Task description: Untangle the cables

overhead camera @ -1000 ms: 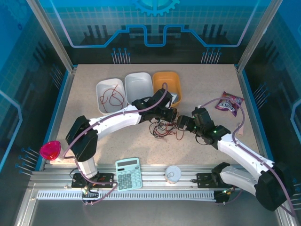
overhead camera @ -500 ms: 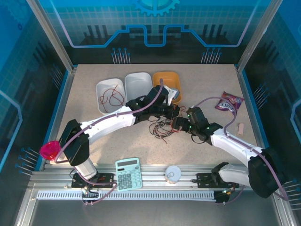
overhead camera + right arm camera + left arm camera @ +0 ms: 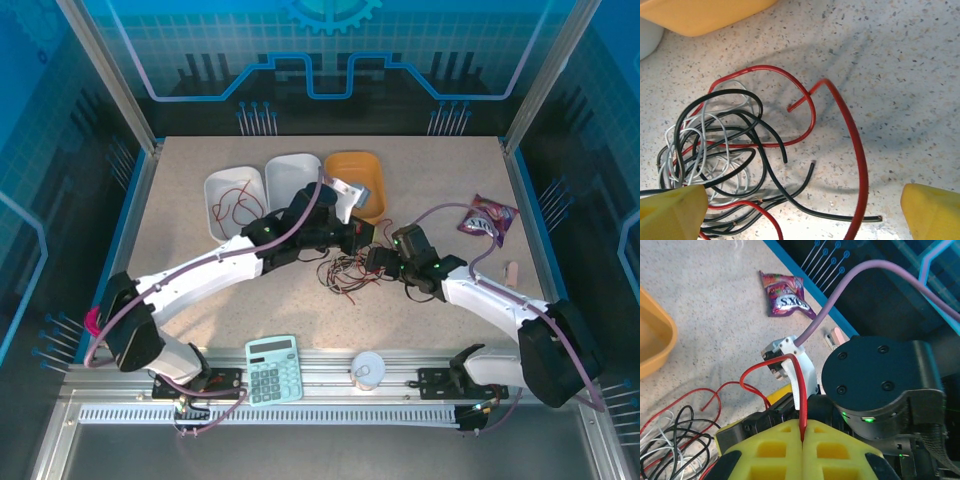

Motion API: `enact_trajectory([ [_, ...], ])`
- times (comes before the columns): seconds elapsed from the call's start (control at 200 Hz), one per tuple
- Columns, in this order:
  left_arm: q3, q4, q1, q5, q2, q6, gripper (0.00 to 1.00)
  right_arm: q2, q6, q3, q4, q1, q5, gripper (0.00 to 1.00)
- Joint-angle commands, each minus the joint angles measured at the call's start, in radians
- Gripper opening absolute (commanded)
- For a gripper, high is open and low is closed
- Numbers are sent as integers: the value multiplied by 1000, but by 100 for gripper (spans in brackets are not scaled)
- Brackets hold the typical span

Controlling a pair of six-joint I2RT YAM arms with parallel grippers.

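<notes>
Top external: speckled beige table (image 3: 440, 170) inside blue-lit walls (image 3: 50, 120), cables (image 3: 345, 272) tangled mid-table near the orange tray (image 3: 368, 175). Left fingers (image 3: 772, 452) clench a red wire (image 3: 801, 405); right fingers (image 3: 932, 210) spread apart above the tangle.

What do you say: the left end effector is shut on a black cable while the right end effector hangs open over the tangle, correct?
Not quite. In the left wrist view the left end effector is shut on a red cable, not a black one. The right end effector does hang open over the tangle.
</notes>
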Motion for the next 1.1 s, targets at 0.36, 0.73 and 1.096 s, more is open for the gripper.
enact_trajectory([
  [0.36,-122,34,5,-216,-202,68,0,-47,38,6,-66,4,69,100],
  [0.73,-201,46,75,-319,-373,89,0,-52,40,10,-80,4,72,100],
  [1.096,-253,9,188,-504,-540,177,0,-51,55,8,-52,3,61,100],
])
